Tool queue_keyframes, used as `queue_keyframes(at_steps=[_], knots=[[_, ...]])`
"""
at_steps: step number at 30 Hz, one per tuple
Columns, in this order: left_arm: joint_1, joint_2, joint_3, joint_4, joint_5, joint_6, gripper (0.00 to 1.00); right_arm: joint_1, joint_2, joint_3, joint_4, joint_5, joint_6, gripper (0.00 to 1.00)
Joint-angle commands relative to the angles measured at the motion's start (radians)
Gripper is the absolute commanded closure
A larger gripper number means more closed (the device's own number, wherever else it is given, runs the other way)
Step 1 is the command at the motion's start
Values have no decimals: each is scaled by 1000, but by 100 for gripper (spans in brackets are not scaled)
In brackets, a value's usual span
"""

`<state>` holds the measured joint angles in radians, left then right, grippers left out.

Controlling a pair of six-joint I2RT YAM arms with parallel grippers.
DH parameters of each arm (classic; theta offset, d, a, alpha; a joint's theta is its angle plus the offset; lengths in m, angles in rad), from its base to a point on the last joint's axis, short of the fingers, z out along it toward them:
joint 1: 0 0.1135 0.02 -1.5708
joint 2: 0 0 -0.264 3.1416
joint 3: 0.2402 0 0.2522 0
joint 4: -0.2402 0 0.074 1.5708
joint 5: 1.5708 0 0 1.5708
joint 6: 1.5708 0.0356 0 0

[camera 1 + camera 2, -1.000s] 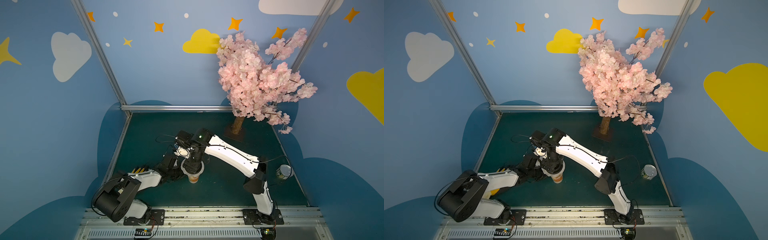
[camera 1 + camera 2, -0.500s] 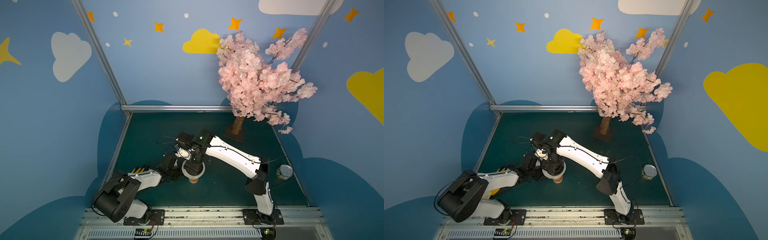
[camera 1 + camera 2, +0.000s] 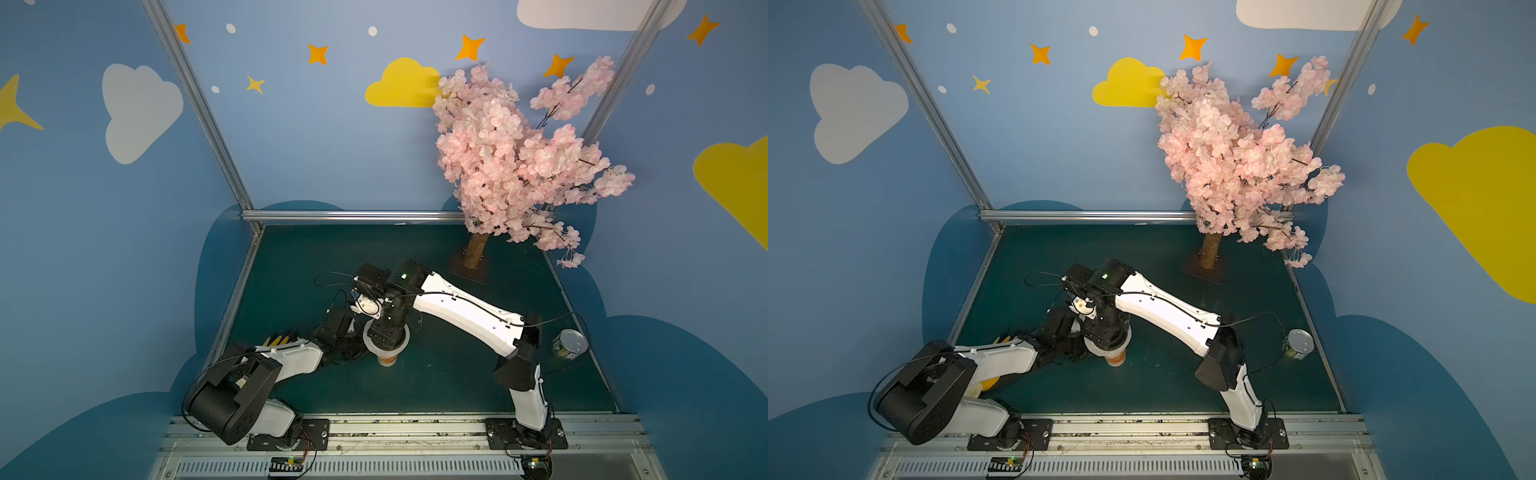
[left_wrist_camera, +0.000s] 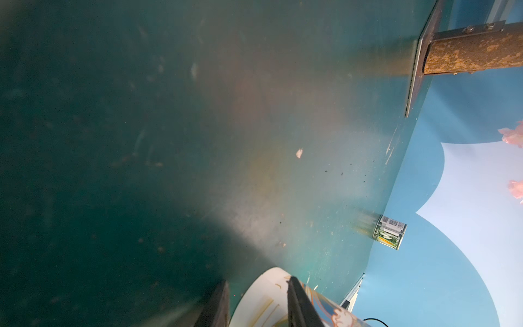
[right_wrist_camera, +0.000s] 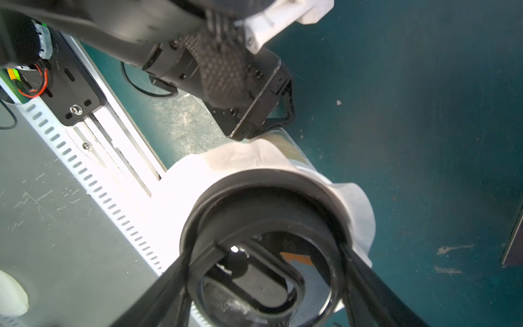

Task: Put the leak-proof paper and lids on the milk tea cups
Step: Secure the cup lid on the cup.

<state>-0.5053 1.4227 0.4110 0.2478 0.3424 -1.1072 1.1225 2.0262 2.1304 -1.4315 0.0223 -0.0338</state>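
Bench was dark green, matt & scuffed w/ pale scratches. Leak-proof paper was thin, whitish, soft-looking & wrinkly. Lid was black plastic, smooth & a bit shiny. Milk tea cup was clear plastic w/ orange print. Can was shiny metal w/ a paper label. Tree trunk looked rough & brown. Its pink flowers looked like cloth. Frame posts were pale, dull metal. R arm shell was smooth white plastic w/ black joints. L arm had a woven-look black patch. Walls were matt blue.
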Motion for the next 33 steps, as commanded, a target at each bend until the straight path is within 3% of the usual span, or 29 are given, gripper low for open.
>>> queue_keyframes(at_steps=[1,13,24,28,33], knots=[[-1,2,11,-35,-12,10,64,-18,4,-47,17,56,3,24],[1,-9,2,-29,6,2,64,-13,-60,-119,98,96,10,22],[20,-82,-4,-77,-7,13,64,-32,-52,-177,135,-9,3,25],[41,-181,-30,-135,-60,12,62,-38,-43,-209,146,-52,-2,29],[80,-399,-62,-265,-149,0,57,-40,-41,-262,148,-86,-3,31]])
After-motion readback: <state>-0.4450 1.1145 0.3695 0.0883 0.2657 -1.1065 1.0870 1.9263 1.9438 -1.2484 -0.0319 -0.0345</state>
